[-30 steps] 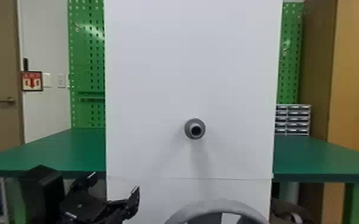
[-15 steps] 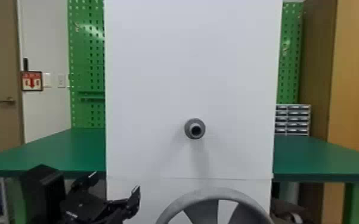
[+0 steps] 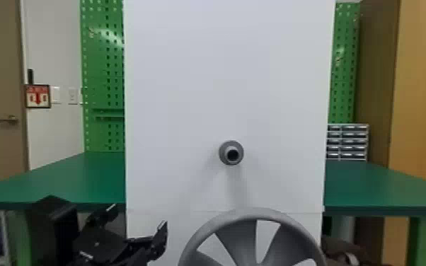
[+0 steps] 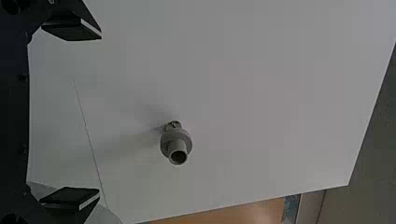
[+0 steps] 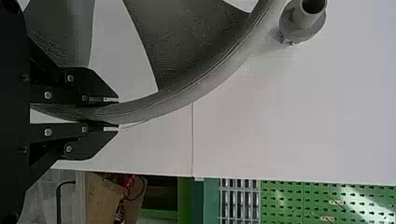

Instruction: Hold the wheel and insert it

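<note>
Low at the left in the head view is my left gripper (image 3: pixel 136 226), its fingers wide apart with nothing between them; the left wrist view has the same gripper (image 4: pixel 74 116), facing the white board. A grey hollow peg (image 3: pixel 231 152) with a collar sticks out of the board, also visible as the peg (image 4: pixel 176 143) in the left wrist view. The grey spoked wheel (image 3: pixel 247 215) rises from the bottom edge, below the peg and slightly right. In the right wrist view my right gripper (image 5: pixel 111 114) is shut on the rim of the wheel (image 5: pixel 187 91), apart from the peg (image 5: pixel 303 21).
A tall white board (image 3: pixel 187 88) stands upright in front, with a green table (image 3: pixel 63 177) extending on both sides. Behind are green pegboards (image 3: pixel 102 70), a small drawer unit (image 3: pixel 348 141) at the right and a wooden cabinet (image 3: pixel 421 88).
The wheel has risen in the head view, showing more of its rim and spokes, and has shifted a little left. The left gripper has hardly moved.
</note>
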